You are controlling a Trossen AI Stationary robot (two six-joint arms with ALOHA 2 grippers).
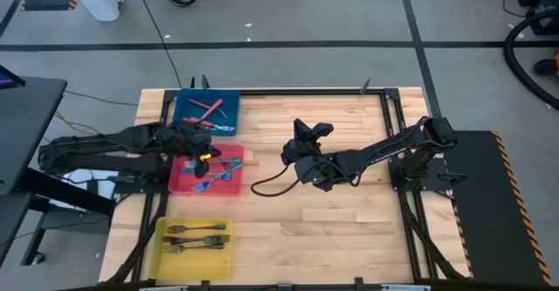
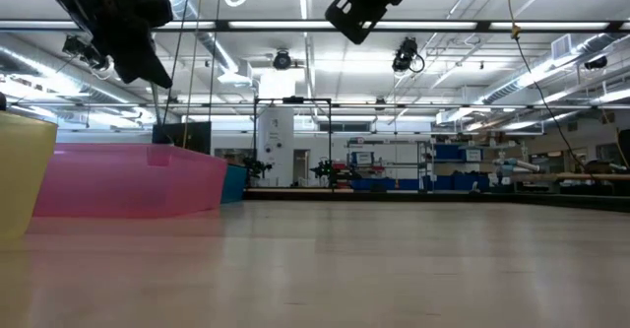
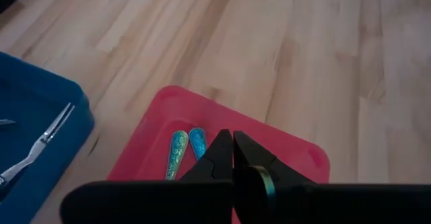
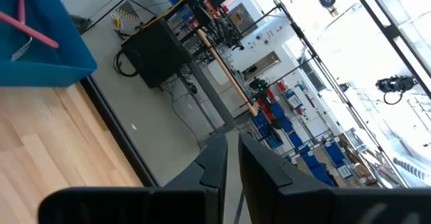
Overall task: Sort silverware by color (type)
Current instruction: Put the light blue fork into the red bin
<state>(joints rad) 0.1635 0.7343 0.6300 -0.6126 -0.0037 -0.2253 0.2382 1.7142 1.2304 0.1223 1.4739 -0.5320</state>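
Observation:
Three trays line the table's left side. The blue tray [image 1: 207,112] at the far end holds red-handled forks [image 1: 210,107]. The red tray [image 1: 179,179] in the middle holds blue-handled forks [image 3: 185,150]. The yellow tray [image 1: 166,247] at the near end holds dark metal forks [image 1: 196,236]. My left gripper [image 3: 233,143] hangs shut on a thin teal-edged utensil above the red tray's far part, tilted down toward it. My right gripper [image 4: 233,153] is raised over the table's middle, pointing level toward the table's far edge. A narrow gap shows between its fingers, with nothing in it.
Bare wooden table [image 1: 332,230] stretches to the right of the trays and under my right arm. A black cable [image 1: 266,184] loops below the right gripper. In the low view the red tray's wall [image 2: 128,180] and the yellow tray's wall [image 2: 25,170] stand at the left.

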